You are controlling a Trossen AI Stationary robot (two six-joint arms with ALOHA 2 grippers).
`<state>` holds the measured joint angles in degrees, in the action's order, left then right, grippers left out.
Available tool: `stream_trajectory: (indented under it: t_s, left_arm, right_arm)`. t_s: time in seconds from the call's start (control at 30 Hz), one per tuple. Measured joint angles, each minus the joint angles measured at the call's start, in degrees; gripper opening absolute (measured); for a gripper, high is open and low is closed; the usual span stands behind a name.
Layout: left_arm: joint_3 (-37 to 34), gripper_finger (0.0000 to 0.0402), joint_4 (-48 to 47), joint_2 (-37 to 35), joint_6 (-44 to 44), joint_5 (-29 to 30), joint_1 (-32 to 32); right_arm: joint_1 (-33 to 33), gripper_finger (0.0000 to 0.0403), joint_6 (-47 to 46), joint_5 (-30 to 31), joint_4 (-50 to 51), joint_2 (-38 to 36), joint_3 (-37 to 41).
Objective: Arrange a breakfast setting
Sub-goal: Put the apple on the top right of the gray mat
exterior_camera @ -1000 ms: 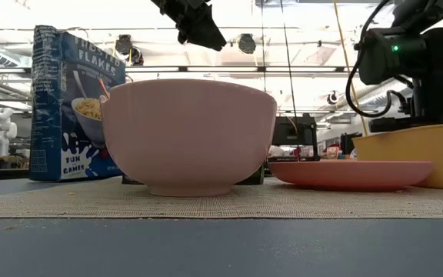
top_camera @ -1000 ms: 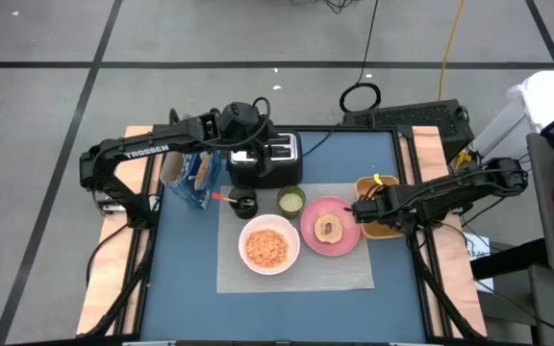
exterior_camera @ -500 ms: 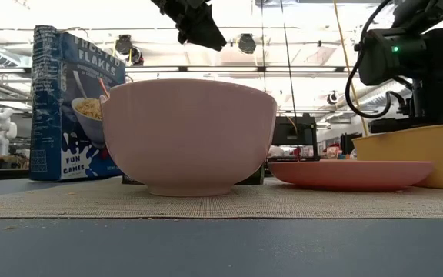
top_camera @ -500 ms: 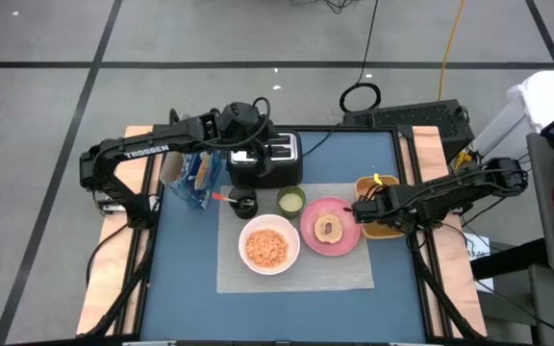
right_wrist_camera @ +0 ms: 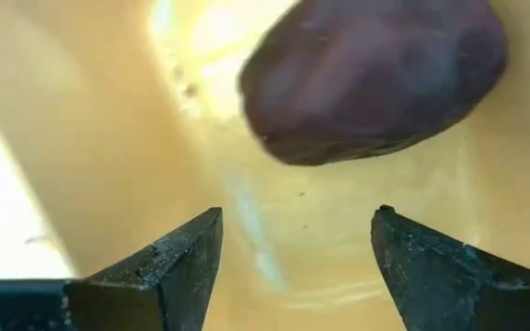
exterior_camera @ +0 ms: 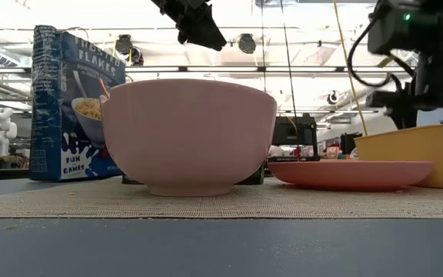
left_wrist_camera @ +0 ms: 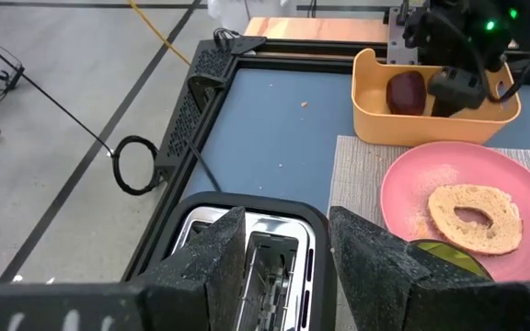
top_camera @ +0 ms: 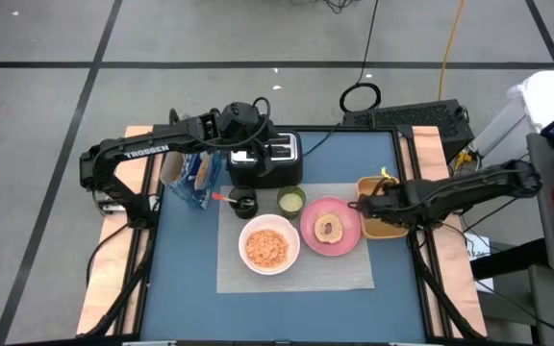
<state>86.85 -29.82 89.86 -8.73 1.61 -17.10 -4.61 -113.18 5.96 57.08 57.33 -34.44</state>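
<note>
On the grey mat (top_camera: 354, 274) stand the white bowl (top_camera: 268, 246) of cereal, the pink plate (top_camera: 346, 219) with a bagel on it, and the small green cup (top_camera: 291, 200). At the mat's far left corner are the black cup (top_camera: 245, 205) and the red-handled spoon (top_camera: 221, 197). The blue cereal box (top_camera: 192, 175) stands upright left of them. My left gripper (left_wrist_camera: 288, 253) hangs open above the toaster (top_camera: 277, 159), touching nothing. My right gripper (right_wrist_camera: 297, 244) is open, pointing down into the orange tray (top_camera: 385, 229) beside a dark red fruit (right_wrist_camera: 375, 78).
The toaster stands at the mat's far edge, under my left arm. The orange tray sits against the plate's right side, near the table's right rail (top_camera: 421, 259). Bare blue table (top_camera: 190, 279) lies left of and in front of the mat.
My right gripper has stayed in the orange tray and rolled about its own axis; it still points down into the tray. The things on the mat have stayed where they were.
</note>
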Motion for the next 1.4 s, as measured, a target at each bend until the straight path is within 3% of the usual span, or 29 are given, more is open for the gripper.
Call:
stream_trajectory:
  t_s: [0.33, 0.7, 1.03, 1.23, 1.4]
  left_arm:
    - [0.00, 0.0166, 0.00, 0.00, 0.50, -0.02, -0.01]
    - [0.00, 0.0166, 0.02, 0.00, 0.68, -0.02, 0.00]
    - [0.00, 0.0166, 0.07, 0.00, 1.54, -0.02, 0.00]
    - [0.00, 0.0166, 0.09, 0.00, 1.55, -0.02, 0.00]
    - [0.00, 0.0166, 0.09, 0.00, 1.55, -0.02, -0.02]
  right_arm:
    - [0.00, 0.0265, 11.79, 1.44, -2.12, -14.61, 0.00]
    - [0.10, 0.0265, 37.66, 5.65, -25.35, -27.60, -0.07]
    - [0.12, 0.0265, 78.34, 6.29, -36.55, -30.44, -0.09]
    - [0.12, 0.0265, 91.11, 6.27, -39.58, -30.44, -0.09]
    - [0.12, 0.0269, 96.11, 6.27, -39.73, -30.42, -0.09]
